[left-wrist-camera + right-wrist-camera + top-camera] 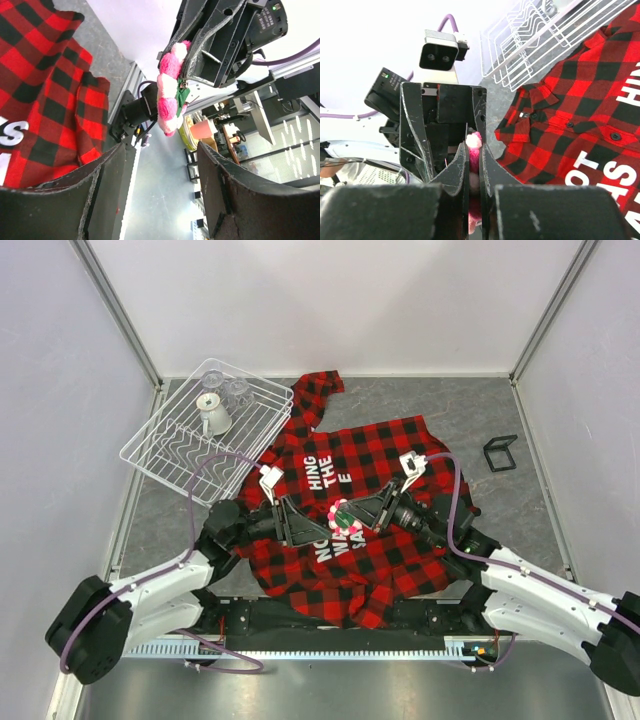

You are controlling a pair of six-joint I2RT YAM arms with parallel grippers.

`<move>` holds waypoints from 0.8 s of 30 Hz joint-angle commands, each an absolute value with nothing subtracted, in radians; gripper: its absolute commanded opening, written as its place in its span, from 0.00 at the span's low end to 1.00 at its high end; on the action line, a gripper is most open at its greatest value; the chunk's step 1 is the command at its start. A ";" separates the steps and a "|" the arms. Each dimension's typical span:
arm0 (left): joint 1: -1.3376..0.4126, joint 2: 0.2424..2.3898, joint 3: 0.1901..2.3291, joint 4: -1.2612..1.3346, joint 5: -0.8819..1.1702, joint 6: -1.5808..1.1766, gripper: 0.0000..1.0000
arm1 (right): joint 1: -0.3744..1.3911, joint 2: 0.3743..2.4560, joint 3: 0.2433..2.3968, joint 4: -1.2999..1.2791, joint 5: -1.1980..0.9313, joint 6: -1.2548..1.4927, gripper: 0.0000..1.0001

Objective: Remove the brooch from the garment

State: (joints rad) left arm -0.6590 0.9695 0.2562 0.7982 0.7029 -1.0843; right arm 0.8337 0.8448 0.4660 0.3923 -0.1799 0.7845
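Because the arms and the folds cover much of the white lettering on the garment (380, 455), only "HING" and "THE" read whole from above, while the brooch (343, 514) shows there as a pink and white ring with a green centre over the middle of the shirt. The right gripper (474, 159) is pinched closed on the brooch, pink petals poking out between its fingers, and in the left wrist view no cloth touches the flower. The left gripper (160, 150) stands spread wide just beside it, with nothing between its fingers.
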 commanded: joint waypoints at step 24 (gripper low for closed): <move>-0.821 1.083 0.376 0.867 0.420 -1.092 0.59 | 0.831 0.844 0.414 0.531 -0.115 0.825 0.00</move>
